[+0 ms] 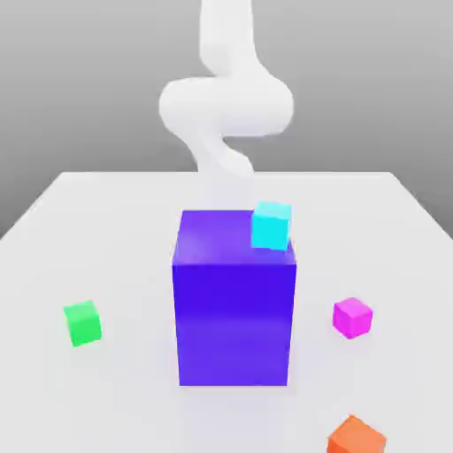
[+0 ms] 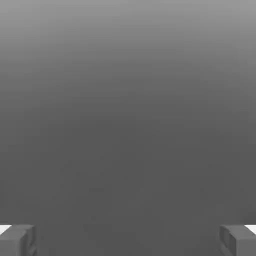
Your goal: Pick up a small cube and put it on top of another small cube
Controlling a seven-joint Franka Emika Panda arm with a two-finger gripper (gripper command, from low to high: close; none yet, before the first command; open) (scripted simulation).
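Note:
The small magenta-pink cube [image 1: 352,317] rests on the white table at the exterior view's right. Nearer the front edge, partly cut off by the frame, lies the small orange cube [image 1: 356,437], a little apart from the pink one. My white arm [image 1: 226,111] rises behind the big blue-purple block, far from both cubes. In the hand view my gripper [image 2: 128,240] is open, its two grey fingertips [image 2: 17,240] standing wide apart with nothing between them, facing plain grey background.
A tall blue-purple block [image 1: 234,305] stands mid-table between the arm and the front. A small cyan cube [image 1: 271,226] sits at its top right rear corner. A small green cube [image 1: 82,322] lies at the exterior view's left. White table [image 1: 133,221] surrounds them.

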